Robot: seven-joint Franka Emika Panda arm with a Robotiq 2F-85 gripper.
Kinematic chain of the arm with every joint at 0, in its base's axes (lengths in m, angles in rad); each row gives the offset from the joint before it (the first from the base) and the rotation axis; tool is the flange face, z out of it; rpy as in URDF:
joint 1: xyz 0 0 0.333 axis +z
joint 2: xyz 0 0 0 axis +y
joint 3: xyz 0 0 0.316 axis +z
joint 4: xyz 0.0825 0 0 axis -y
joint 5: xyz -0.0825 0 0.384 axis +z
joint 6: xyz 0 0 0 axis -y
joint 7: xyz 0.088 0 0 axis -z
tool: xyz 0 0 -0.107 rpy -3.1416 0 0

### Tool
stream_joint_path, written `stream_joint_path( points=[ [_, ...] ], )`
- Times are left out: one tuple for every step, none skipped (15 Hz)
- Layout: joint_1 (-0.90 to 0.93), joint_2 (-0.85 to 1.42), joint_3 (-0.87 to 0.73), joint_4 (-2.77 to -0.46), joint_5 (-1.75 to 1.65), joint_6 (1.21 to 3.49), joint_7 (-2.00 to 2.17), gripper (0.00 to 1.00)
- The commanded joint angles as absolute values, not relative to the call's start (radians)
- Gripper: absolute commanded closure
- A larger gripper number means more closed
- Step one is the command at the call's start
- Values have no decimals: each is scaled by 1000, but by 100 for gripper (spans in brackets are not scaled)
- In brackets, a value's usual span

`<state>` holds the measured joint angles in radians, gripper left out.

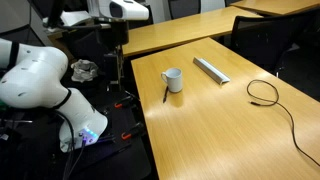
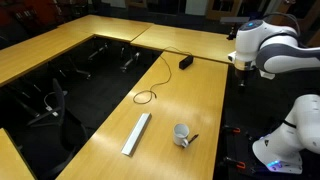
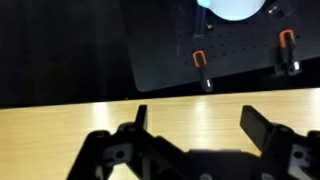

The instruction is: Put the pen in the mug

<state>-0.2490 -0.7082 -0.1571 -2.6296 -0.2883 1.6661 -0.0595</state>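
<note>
The white mug [image 1: 173, 79] stands on the wooden table [image 1: 230, 120] near its edge. It also shows in an exterior view [image 2: 182, 133]. The short dark pen [image 1: 166, 93] lies on the table beside the mug, one end against it, and also shows in an exterior view [image 2: 194, 139]. My gripper [image 1: 117, 48] hangs off the table's edge, well apart from both; it also appears in an exterior view [image 2: 241, 62]. In the wrist view my gripper [image 3: 198, 125] is open and empty over the table's edge. Mug and pen are out of the wrist view.
A flat grey bar [image 1: 211, 69] lies beyond the mug. A black looped cable [image 1: 268, 95] runs across the table to a small black box [image 2: 186, 62]. The robot's white base [image 1: 40, 80] stands beside the table. Red clamps [image 3: 200, 60] sit on the dark floor plate.
</note>
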Motion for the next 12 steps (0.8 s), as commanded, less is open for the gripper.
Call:
stream_joint_path(
  points=[
    [-231, -710, -172, -2627, -295, 1660, -50, 0],
    [-219, -718, -173, -2649, -310, 1708, -70, 0],
    [-207, -717, -177, -2655, -312, 1722, -94, 0],
    [-194, -715, -179, -2671, -313, 1766, -109, 0],
    [-180, -705, -186, -2679, -304, 1796, -131, 0],
    [-166, -686, -189, -2686, -296, 1823, -155, 0],
    [-148, -667, -198, -2695, -284, 1855, -186, 0],
    [-125, -654, -211, -2712, -276, 1907, -232, 0],
    [-106, -630, -220, -2724, -268, 1951, -271, 0],
    [-89, -606, -228, -2738, -264, 2003, -312, 0],
    [-71, -586, -235, -2753, -260, 2058, -353, 0],
    [-57, -571, -236, -2770, -263, 2110, -389, 0]
  ],
)
